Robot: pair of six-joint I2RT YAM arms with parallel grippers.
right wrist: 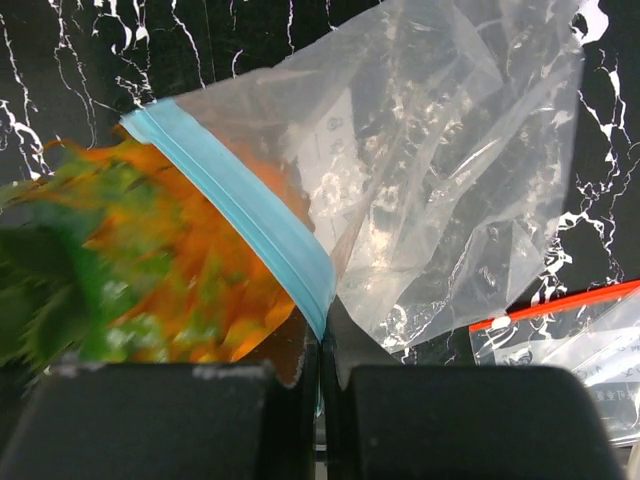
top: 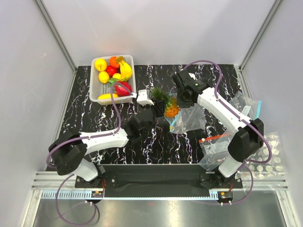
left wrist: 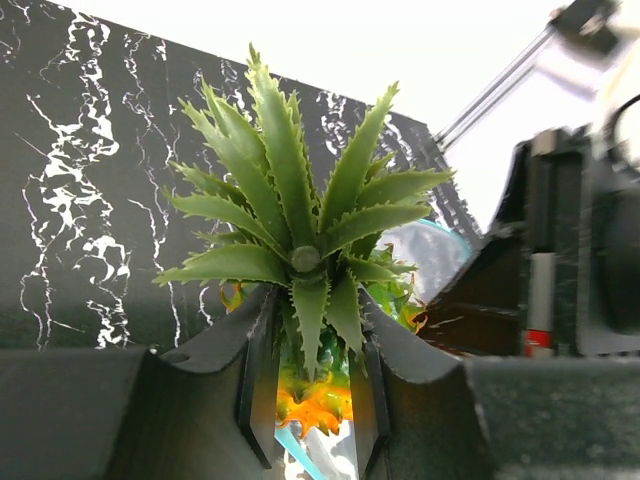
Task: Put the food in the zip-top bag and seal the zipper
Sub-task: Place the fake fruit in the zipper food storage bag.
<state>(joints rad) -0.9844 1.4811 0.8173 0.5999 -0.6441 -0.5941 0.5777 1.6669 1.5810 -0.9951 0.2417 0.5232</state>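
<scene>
**Both grippers closed at the bag's mouth, pineapple between them**

The left gripper [left wrist: 312,388] is pinching the pineapple [left wrist: 300,250] low on its green crown. One dark finger presses each side of the leaves, and the orange body shows below them. The right gripper [right wrist: 322,372] has its fingers pressed together on the zipper [right wrist: 240,200], nipping the teal strip at its near end. The zip-top bag [right wrist: 430,180] hangs crumpled from that strip toward the upper right of the wrist view. The pineapple's orange body lies blurred against the left of the strip. A little orange shows through the clear plastic just past it, so how far in it sits cannot be told.

In the overhead view the left gripper [top: 158,105], pineapple [top: 170,109], right gripper [top: 183,103] and bag [top: 190,120] are bunched just right of the middle.

All of this sits on a black table [top: 90,123] veined with white. Pale walls stand on three sides, with slanting metal posts [top: 57,38] in the far corners.

At upper left a white basket [top: 93,87] holding other toy fruits [top: 113,73] stands just beyond the left gripper. At lower right a red-strip bag [top: 215,145] lies near the right arm's base. More clear bags [top: 250,106] and a clear dimpled tray [top: 271,158] crowd the right edge. Bare marble shows along the lower left and the far upper edge.
</scene>
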